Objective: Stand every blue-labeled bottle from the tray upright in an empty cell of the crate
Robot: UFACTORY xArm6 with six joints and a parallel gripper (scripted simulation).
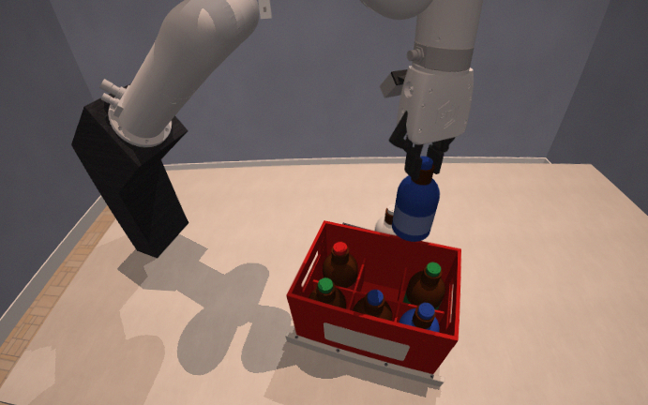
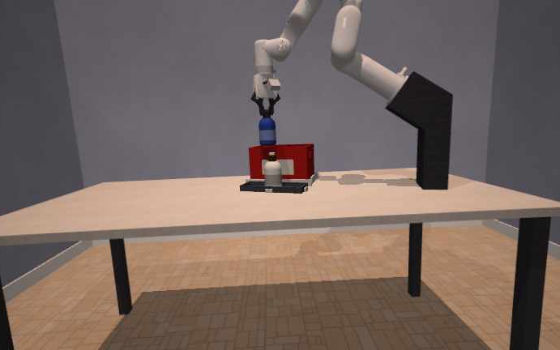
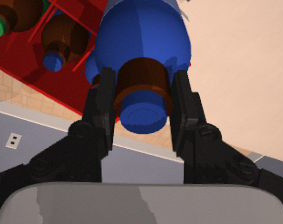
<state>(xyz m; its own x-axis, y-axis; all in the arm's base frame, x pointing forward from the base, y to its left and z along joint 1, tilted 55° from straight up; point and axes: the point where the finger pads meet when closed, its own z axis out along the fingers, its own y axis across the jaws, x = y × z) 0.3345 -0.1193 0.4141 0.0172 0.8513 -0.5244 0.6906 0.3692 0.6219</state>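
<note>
One pale wooden table carries a red plastic six-cell crate holding five bottles; above its far wall hangs a blue-labelled brown bottle — neck pinched in the black two-finger gripper. A white-labelled bottle stands on the dark tray.

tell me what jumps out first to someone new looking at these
The gripper is shut on the neck of a blue-labeled bottle hanging above the far edge of the red crate. Five bottles stand in the crate; a white-labeled bottle stands on the dark tray beside it.
</note>
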